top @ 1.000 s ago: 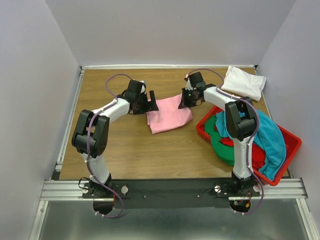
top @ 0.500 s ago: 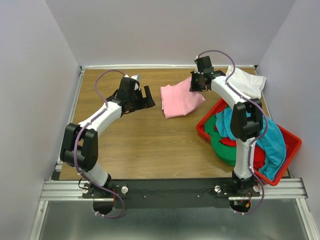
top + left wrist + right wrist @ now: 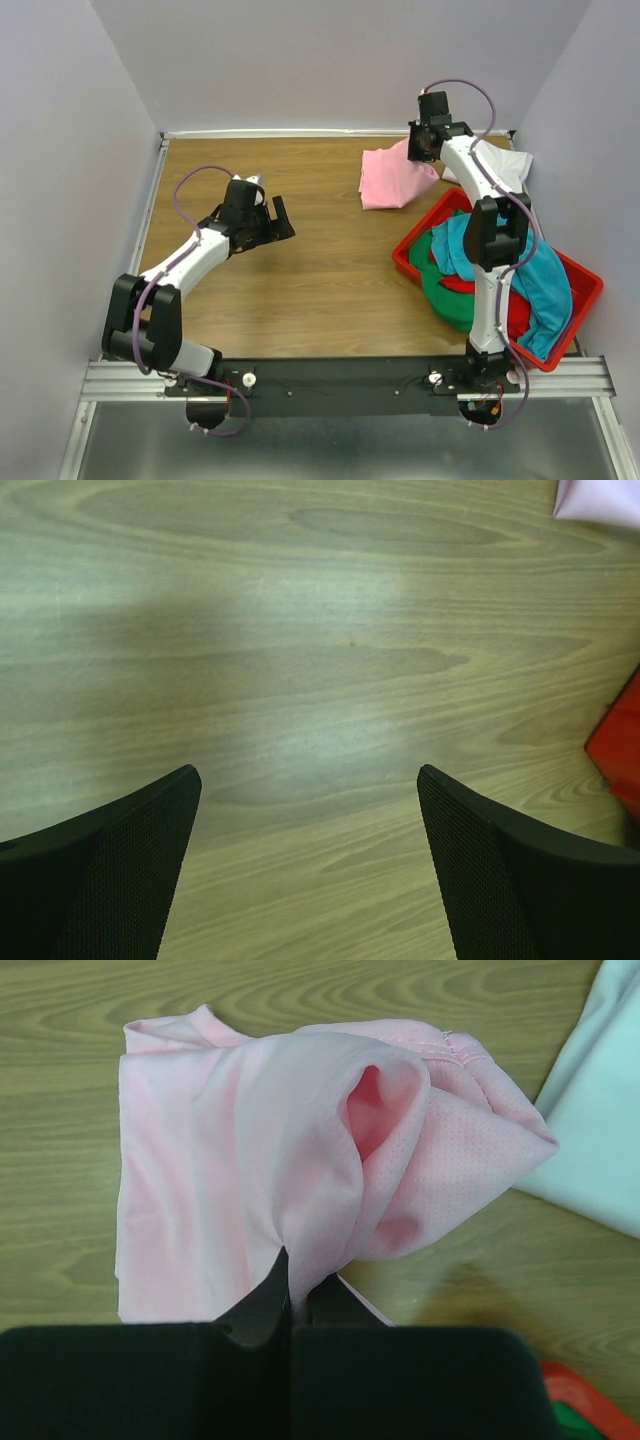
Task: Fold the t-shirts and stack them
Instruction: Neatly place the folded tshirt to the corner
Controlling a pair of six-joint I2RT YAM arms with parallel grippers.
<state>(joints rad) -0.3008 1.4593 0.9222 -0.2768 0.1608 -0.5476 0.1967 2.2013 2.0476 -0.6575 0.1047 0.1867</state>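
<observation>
A: Dragged the pink t-shirt (image 3: 390, 180) right and farther back over the last second; pulled the left gripper (image 3: 272, 218) nearer, spread wide, empty.

B: Progress?

A: Nearest, heaped limp and unfolded in the rigid red bin (image 3: 585, 290): teal t-shirt (image 3: 545, 280), green t-shirt (image 3: 440, 290), red t-shirt (image 3: 515, 315). Farther out, pinched tight in the right gripper (image 3: 290, 1290), that soft mesh-knit pink bundle. Just beyond, touching, the folded white t-shirt (image 3: 495, 165). Probably stacking next.
</observation>
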